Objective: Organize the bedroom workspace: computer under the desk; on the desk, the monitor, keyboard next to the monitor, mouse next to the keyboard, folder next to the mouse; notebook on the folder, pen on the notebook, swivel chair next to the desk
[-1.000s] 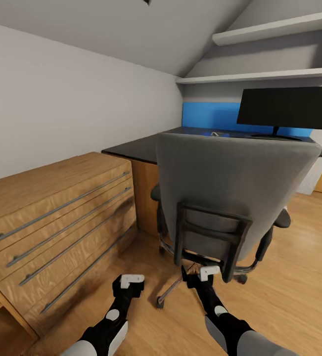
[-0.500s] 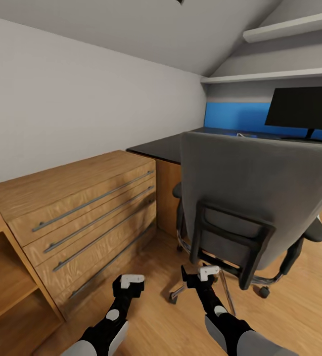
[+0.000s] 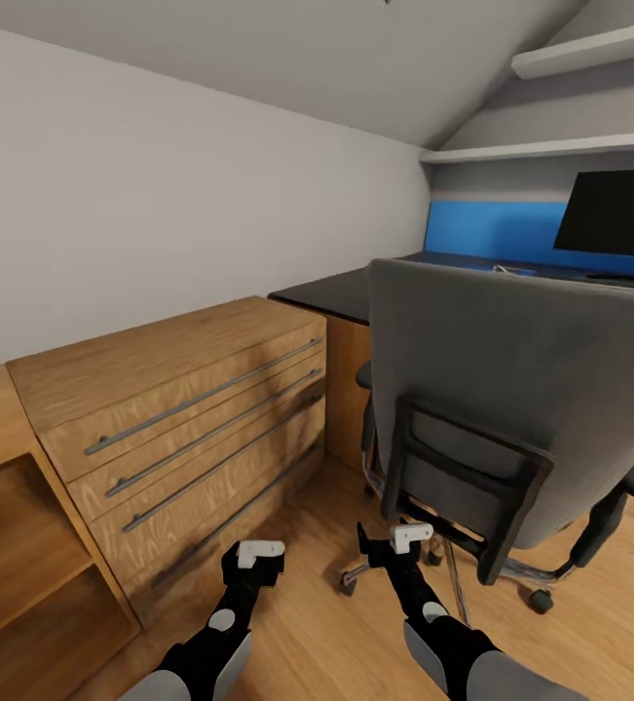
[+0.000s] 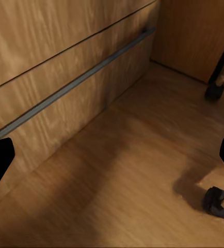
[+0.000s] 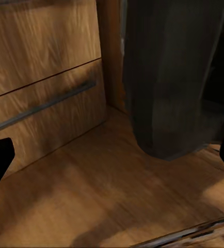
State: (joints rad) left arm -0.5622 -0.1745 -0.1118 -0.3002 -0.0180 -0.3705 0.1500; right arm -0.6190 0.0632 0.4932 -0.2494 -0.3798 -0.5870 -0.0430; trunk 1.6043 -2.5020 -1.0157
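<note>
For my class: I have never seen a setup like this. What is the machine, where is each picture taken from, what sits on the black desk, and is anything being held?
It is a simulated wheeled robot with two arms. The head camera looks down over the left gripper and right gripper, both open and empty above the wooden floor. Ahead stands the swivel chair, seen from its back, before the desk, which carries the monitor. A wooden chest of drawers stands beside. Each wrist camera looks along its own gripper: the left one sees a chair castor.

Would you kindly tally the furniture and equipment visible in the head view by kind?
Swivel chair: 1
Desk: 1
Monitor: 1
Wooden chest of drawers: 1
Wall shelves: 2
Total: 6
</note>
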